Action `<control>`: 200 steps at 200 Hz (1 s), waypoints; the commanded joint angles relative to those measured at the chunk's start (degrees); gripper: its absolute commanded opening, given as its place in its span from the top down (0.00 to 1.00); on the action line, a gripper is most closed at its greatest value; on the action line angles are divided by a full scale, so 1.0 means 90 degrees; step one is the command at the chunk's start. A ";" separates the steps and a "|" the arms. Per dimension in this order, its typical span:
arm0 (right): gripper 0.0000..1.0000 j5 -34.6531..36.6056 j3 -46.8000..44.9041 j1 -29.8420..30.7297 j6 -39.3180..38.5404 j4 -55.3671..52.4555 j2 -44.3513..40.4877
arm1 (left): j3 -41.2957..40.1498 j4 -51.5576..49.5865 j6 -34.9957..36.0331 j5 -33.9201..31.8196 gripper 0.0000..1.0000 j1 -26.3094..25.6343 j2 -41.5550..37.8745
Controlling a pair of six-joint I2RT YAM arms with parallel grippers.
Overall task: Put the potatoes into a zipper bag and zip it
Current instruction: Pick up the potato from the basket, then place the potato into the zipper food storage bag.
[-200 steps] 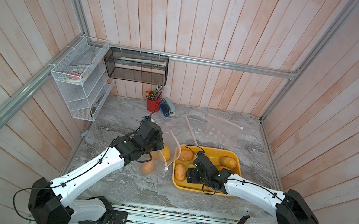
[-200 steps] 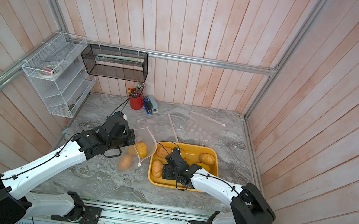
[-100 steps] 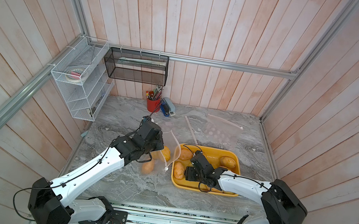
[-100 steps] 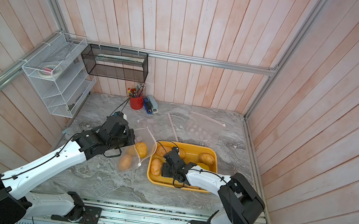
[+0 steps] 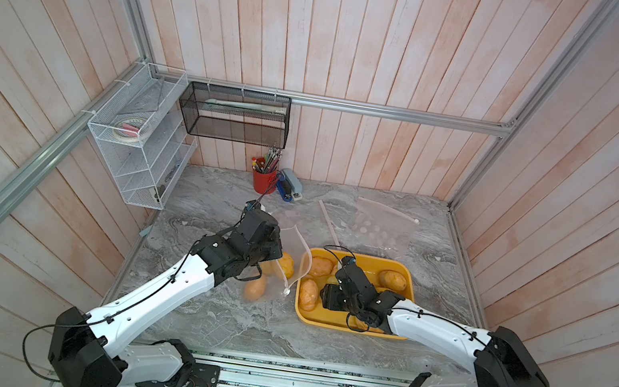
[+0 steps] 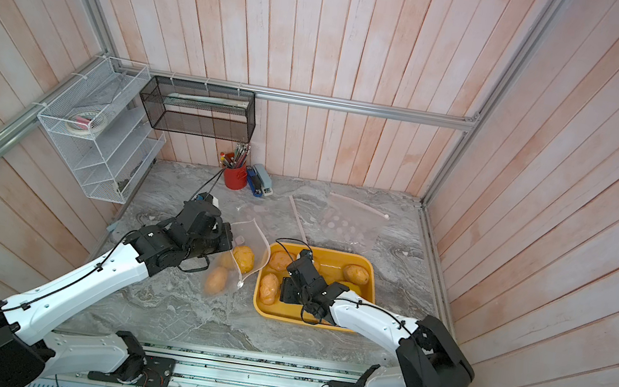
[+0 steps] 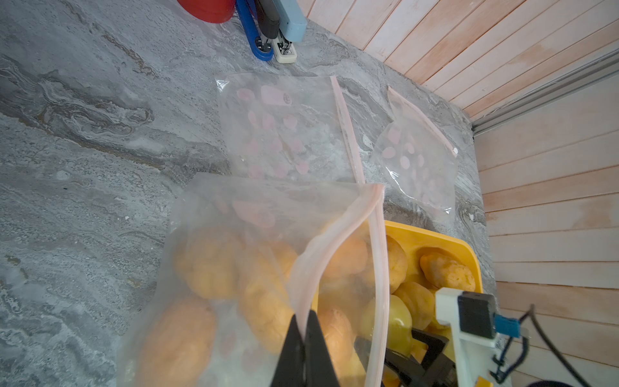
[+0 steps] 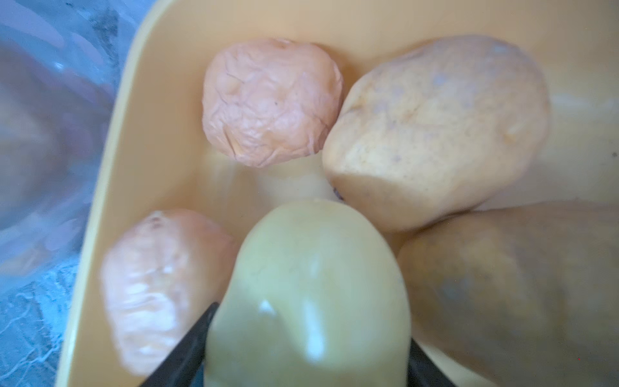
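Note:
My left gripper (image 7: 304, 321) is shut on the pink zip edge of a clear zipper bag (image 7: 261, 214) and holds its mouth open beside the tray. Several orange-brown potatoes (image 5: 285, 264) lie inside the bag. In both top views my right gripper (image 5: 327, 296) is down inside the yellow tray (image 5: 401, 335). The right wrist view shows it (image 8: 308, 351) shut on a pale yellow-green potato (image 8: 308, 284), with black fingers (image 8: 187, 348) on both sides of it. More potatoes (image 8: 435, 127) lie loose in the tray around it.
Two spare clear bags (image 7: 284, 127) (image 7: 415, 160) lie flat behind the tray. A red pencil cup (image 5: 264, 179) and staplers (image 5: 289, 189) stand at the back wall. A white wire shelf (image 5: 138, 150) and a black mesh basket (image 5: 236, 115) hang at the back left.
The right gripper's jaws have narrowed onto the pale potato in the tray, shifting slightly. The left arm and the bag have not moved.

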 commanded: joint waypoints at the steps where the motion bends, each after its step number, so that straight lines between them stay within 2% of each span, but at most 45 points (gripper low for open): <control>1: 0.61 0.0212 0.0235 0.0125 0.0066 -0.0445 -0.0363 | -0.0058 -0.0036 -0.0016 -0.0028 1.00 0.0041 -0.0023; 37: 0.62 0.0507 0.0983 0.0520 0.0085 -0.0947 -0.0782 | -0.0051 -0.0027 -0.0006 0.0031 1.00 0.0050 -0.0010; 74: 0.62 0.0623 0.1987 0.1135 -0.0044 -0.1006 -0.0702 | -0.0048 -0.0028 -0.0006 0.0037 1.00 0.0046 -0.0016; 95: 0.62 0.0567 0.2530 0.1330 -0.0181 -0.0931 -0.0370 | -0.0051 -0.0037 -0.0006 0.0033 1.00 0.0046 -0.0038; 131: 0.62 0.0212 0.3054 0.1341 -0.0349 -0.0539 0.0444 | -0.0068 -0.0027 -0.0006 0.0056 1.00 0.0046 -0.0074; 156: 0.62 0.0261 0.3421 0.1317 -0.0470 -0.0575 0.1064 | -0.0081 -0.0026 -0.0016 0.0031 1.00 0.0046 -0.0091; 200: 0.62 0.0106 0.3477 0.1099 -0.0491 -0.0508 0.1707 | -0.0077 -0.0027 -0.0016 0.0072 1.00 0.0045 -0.0091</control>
